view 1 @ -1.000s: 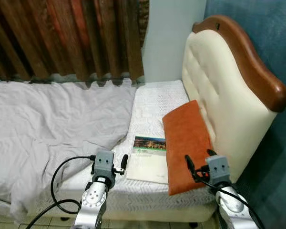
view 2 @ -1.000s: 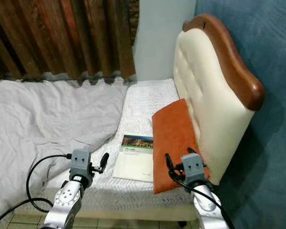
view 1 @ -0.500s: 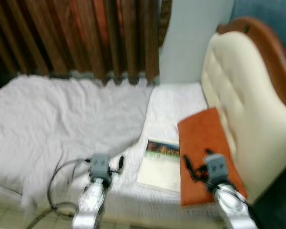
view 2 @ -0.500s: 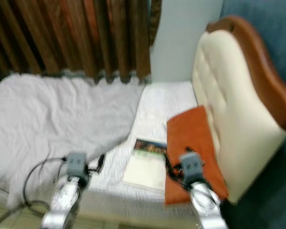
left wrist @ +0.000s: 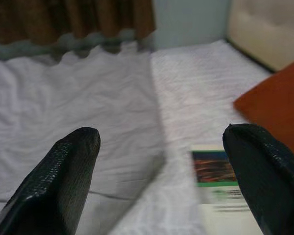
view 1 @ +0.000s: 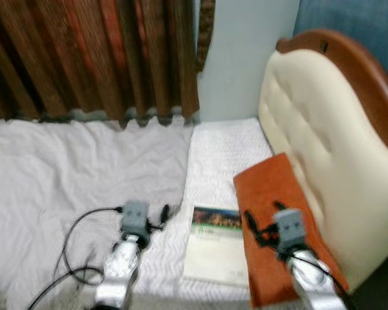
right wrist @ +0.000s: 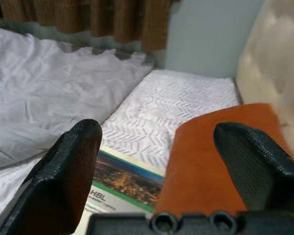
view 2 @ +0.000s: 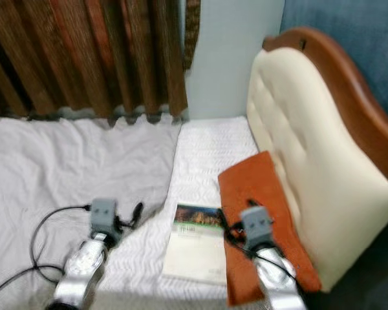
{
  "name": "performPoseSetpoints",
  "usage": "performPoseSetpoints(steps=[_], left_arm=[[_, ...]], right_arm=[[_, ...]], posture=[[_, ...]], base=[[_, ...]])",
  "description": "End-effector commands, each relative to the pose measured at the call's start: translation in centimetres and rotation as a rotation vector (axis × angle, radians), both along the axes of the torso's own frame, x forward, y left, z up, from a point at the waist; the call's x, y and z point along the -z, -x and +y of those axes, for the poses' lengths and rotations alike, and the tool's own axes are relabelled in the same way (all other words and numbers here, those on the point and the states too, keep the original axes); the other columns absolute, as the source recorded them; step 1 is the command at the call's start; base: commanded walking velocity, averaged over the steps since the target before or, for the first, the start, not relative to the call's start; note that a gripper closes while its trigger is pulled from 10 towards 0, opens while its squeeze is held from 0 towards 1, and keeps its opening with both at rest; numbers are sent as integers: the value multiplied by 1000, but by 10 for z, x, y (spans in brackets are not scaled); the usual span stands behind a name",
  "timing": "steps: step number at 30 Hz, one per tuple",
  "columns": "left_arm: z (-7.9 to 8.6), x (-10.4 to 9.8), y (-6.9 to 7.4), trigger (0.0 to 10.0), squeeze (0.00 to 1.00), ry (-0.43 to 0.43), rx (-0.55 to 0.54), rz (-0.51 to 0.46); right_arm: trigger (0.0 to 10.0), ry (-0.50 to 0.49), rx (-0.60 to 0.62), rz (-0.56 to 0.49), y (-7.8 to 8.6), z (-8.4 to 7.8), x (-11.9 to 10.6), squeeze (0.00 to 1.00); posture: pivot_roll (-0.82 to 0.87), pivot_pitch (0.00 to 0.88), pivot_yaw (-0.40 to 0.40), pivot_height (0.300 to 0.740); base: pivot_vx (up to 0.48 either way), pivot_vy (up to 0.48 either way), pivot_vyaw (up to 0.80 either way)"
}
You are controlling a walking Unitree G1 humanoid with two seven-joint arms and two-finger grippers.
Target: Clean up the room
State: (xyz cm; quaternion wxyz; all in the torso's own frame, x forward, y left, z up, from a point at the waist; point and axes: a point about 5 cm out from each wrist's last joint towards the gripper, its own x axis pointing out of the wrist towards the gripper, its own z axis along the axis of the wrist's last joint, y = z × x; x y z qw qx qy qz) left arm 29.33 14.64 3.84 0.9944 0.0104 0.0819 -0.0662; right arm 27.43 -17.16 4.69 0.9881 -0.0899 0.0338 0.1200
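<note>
The head views are showing part of the bed [view 1: 226, 139]: a crumpled grey sheet [view 1: 64, 168] filling the left half, a cream headboard [view 1: 317, 135] at right, brown curtains [view 1: 90, 51] along the top. A booklet [view 1: 212, 253] is lying at lower centre, just beside an orange pillow [view 1: 278, 219] that is leaning against the headboard. The left gripper [left wrist: 161, 166] is hovering over the sheet at lower left, jaws spread wide. The right gripper [right wrist: 159, 156] is hanging over the pillow, jaws likewise apart. The right wrist view is showing the booklet's green strip and lettering, blurred in the head views. The pillow's lower end is lying just inside the frame of the head views.
</note>
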Motion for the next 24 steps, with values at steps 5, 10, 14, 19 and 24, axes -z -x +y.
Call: performPoseSetpoints(steps=[5, 10, 14, 19, 24], left_arm=[[-13, -8, -4, 10000, 0, -14, 98, -34], [-16, -16, -4, 10000, 0, -5, 170, -65], [-29, -61, 16, 10000, 0, -55, 523, -165], [-45, -92, 51, 10000, 0, -95, 777, -232], [-43, -122, 91, 10000, 0, -56, 846, -240]], right_arm=[[10000, -20, 51, 35, 0, -8, 2, 0], [10000, -6, 76, 135, -6, -2, 14, 0], [10000, -48, 100, 273, -39, 28, 18, 0], [10000, -51, 129, 360, -48, 37, 20, 0], [10000, -38, 181, 360, -60, 43, 10, 0]], posture=[[-65, 0, 46, 740], [-45, 34, 45, 740], [152, 318, 56, 740], [252, 435, 61, 740], [295, 564, 71, 740]], base=[[471, 0, 0], [94, 0, 0], [0, 0, 0], [0, 0, 0], [0, 0, 0]])
